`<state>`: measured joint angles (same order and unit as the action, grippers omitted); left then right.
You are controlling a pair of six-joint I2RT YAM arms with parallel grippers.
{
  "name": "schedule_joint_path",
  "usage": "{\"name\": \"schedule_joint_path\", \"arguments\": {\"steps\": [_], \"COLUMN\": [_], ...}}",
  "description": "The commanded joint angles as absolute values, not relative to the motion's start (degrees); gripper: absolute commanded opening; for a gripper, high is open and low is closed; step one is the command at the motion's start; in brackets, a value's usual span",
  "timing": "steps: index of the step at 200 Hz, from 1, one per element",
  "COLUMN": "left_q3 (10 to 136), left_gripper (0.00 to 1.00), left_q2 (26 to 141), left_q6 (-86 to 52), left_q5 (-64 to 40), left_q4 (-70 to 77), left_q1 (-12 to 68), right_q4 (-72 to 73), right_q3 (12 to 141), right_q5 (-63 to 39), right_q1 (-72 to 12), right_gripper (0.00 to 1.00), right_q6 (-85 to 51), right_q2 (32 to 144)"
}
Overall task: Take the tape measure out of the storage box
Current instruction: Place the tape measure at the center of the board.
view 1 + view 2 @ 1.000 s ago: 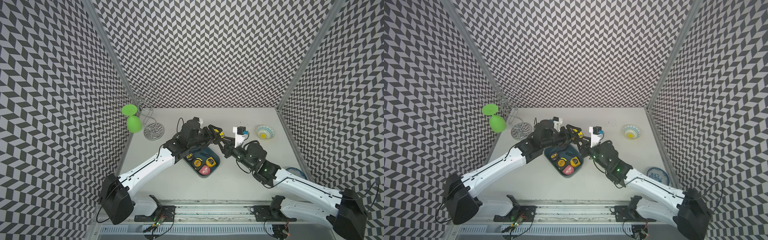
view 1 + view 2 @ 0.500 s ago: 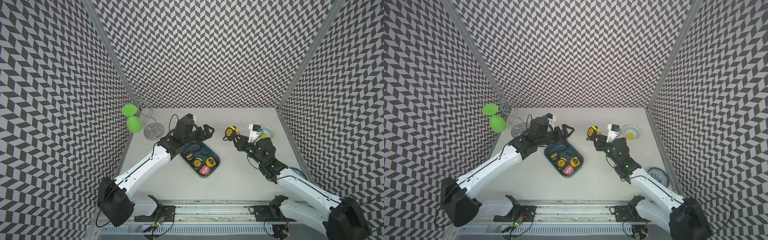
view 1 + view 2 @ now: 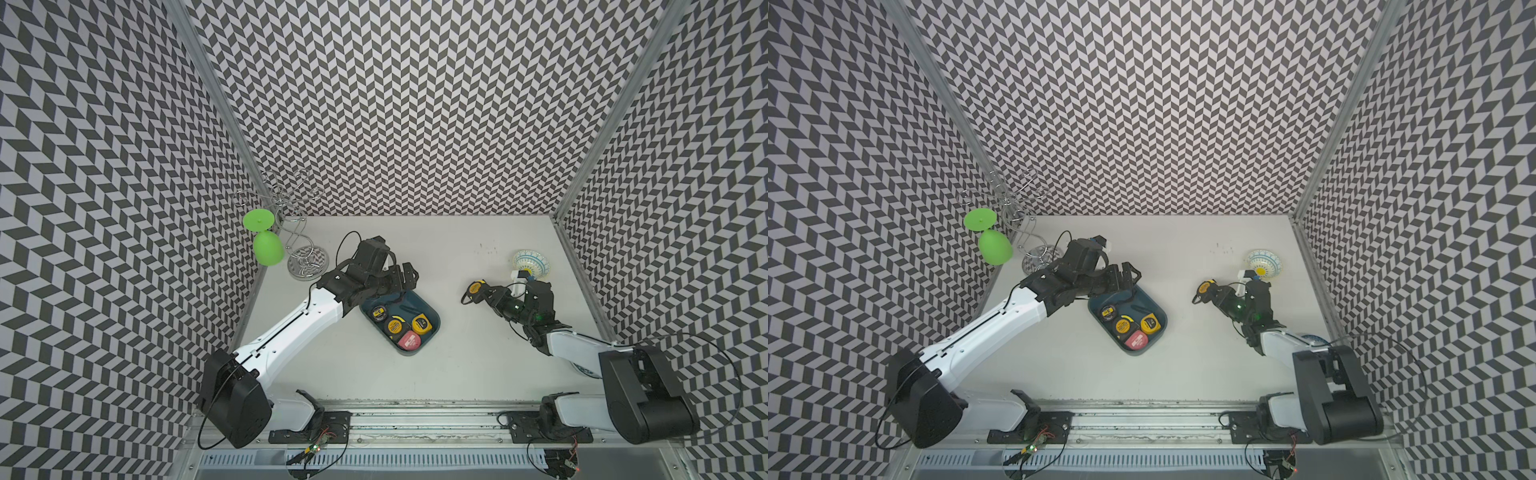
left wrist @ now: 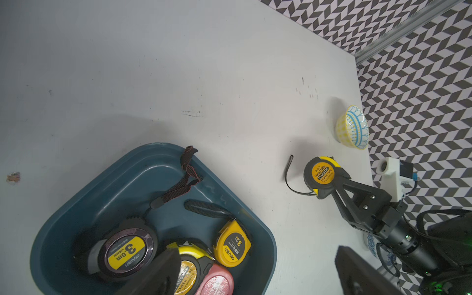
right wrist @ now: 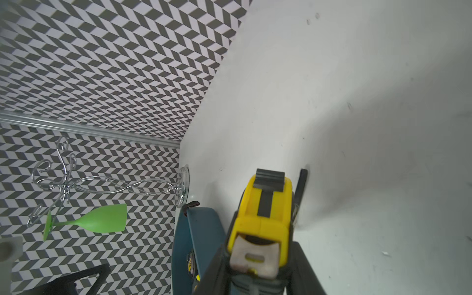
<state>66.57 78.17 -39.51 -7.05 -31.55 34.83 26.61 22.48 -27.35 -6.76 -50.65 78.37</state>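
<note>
— Where was the yellow-and-black plastic tape measure (image 3: pixel 474 287)?
— Pinched in our right claw (image 3: pixel 478 291), three o'clock from the shallow teal plastic storage box (image 3: pixel 433 319). Our left claw (image 3: pixel 406 276) gaped by its twelve o'clock edge.

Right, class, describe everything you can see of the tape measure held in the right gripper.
The tape measure has a yellow plastic-looking case with black trim, a round yellow label reading STANDARD POWER TAPE, a black slide lock, a metal end hook and a thin black wrist loop. The right gripper is shut on it, holding it outside the storage box, near the patterned bowl.
</note>
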Motion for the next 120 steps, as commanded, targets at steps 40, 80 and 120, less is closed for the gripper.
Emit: {"name": "schedule_joint_path", "arguments": {"steps": [40, 80, 120], "left_q3": [66.5, 66.9, 66.7], "left_gripper": [1.0, 1.0, 1.0], "left_q2": [82.2, 85.3, 87.4], "left_q6": [-35.9, -35.0, -33.8], "left_q5": [-5.5, -3.0, -0.2], "left_q4": [-34.9, -37.5, -39.4], "left_q1": [35.1, 35.9, 36.9], "right_q4": [32.3, 30.5, 27.1], "right_q3": [21.4, 20.8, 21.0], "right_q5": [-34.2, -33.9, -32.9], "right_q1": [-3.6, -3.2, -2.8], "right_gripper": [0.04, 0.32, 0.54], "right_q6": [-51.2, -50.2, -49.0], "right_q2": [83.6, 84.5, 84.0]}}
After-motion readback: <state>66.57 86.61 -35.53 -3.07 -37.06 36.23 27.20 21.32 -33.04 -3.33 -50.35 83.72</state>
